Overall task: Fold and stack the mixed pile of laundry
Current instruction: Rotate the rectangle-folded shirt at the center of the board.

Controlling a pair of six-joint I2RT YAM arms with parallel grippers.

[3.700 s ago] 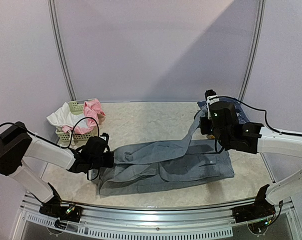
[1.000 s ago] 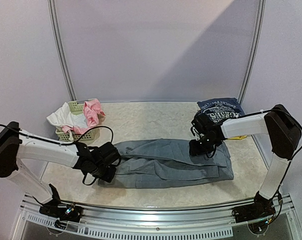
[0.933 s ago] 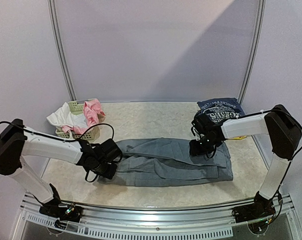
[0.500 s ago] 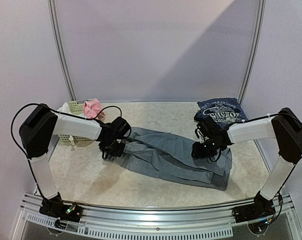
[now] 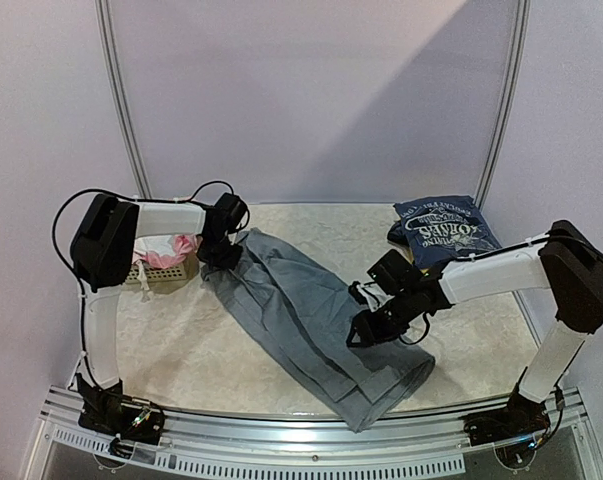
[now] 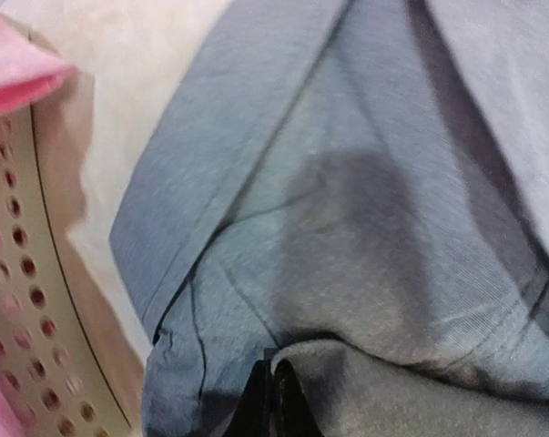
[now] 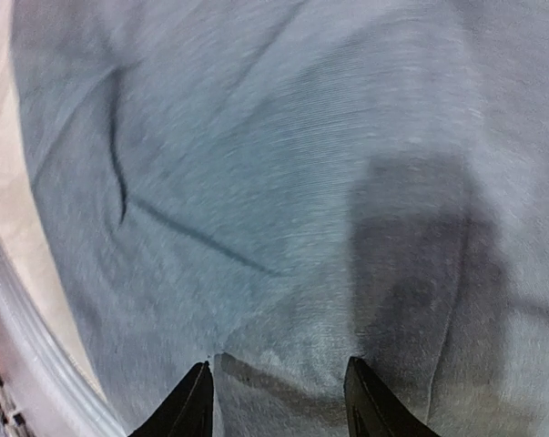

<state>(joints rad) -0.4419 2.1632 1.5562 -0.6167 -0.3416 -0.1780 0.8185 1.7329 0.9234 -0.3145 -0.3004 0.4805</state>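
Grey trousers (image 5: 301, 318) are lying slantwise on the table (image 5: 176, 345), their long axis running from the far-left basket (image 5: 169, 270) to the near-right edge. The left gripper (image 5: 222, 258) is clamping their far end (jaws together on cloth), while the right gripper (image 5: 365, 328), jaws apart, is pressing down mid-length.

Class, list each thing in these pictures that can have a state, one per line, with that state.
grey trousers, folded lengthwise, lying diagonally on the table
navy printed tee, folded flat, far right
plastic basket, upright, holding pink cloth
left gripper, shut on the grey trousers' far end
right gripper, open, tips on the grey trousers
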